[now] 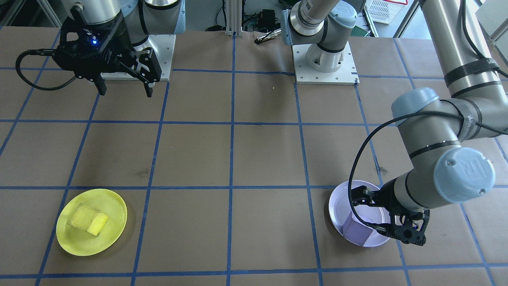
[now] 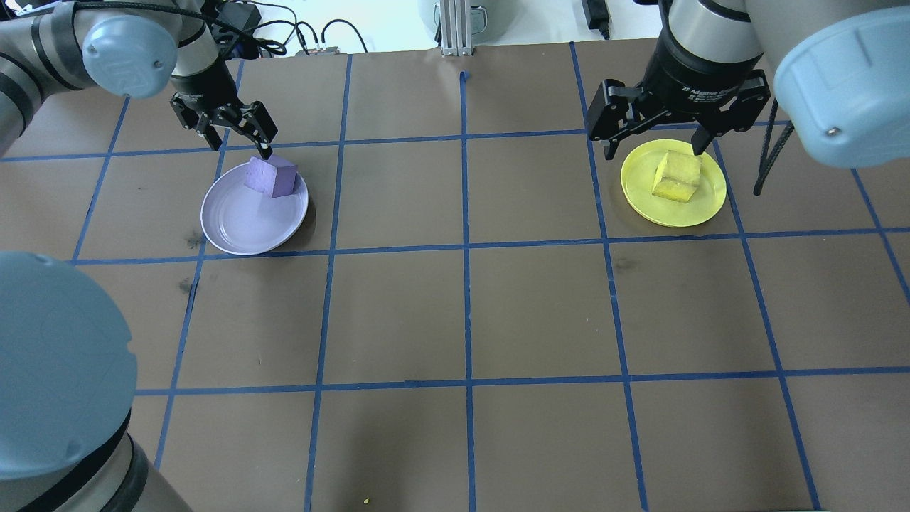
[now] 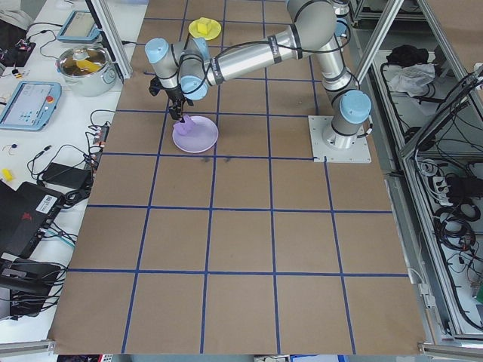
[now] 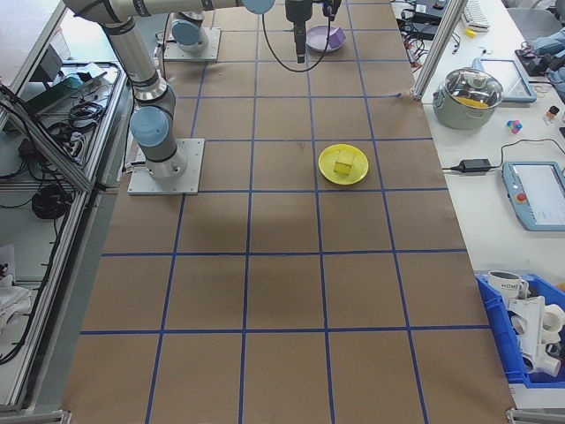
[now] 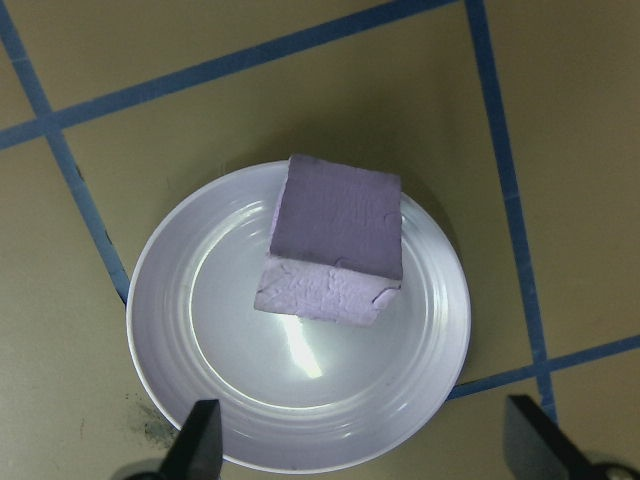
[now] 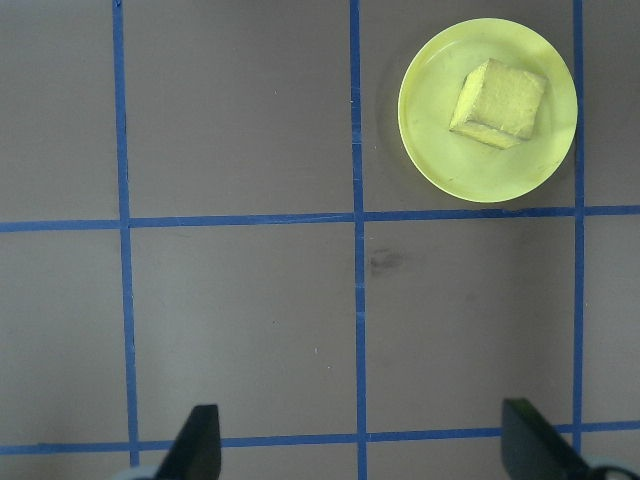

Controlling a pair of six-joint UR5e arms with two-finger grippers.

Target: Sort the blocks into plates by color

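While the yellow block (image 2: 676,176) lies inside the yellow plate (image 2: 704,206), the purple block (image 2: 271,176) is seen resting in the lavender plate (image 2: 231,227), toward the rim nearest the left gripper (image 2: 237,135). That gripper is held just above the plate's far edge with its jaws spread apart and nothing between them; in the left wrist view both fingertips (image 5: 197,445) are shown well clear of the cube, one at each lower corner of the frame, with only part of the plate (image 5: 180,400) between them. The purple block (image 5: 335,240) is tilted slightly, one corner raised against the plate's sloping wall.

The right gripper (image 2: 650,131) is likewise parted and empty, and it is raised high over the table (image 2: 462,313) (the right wrist view looks down from well above, the yellow plate (image 6: 430,150) small in its upper right corner). In the front-facing view the right gripper (image 1: 125,85) is seen far from the yellow plate (image 1: 71,238), near the robot's base.

Blue tape lines (image 2: 466,245) are laid across the brown table in a grid.
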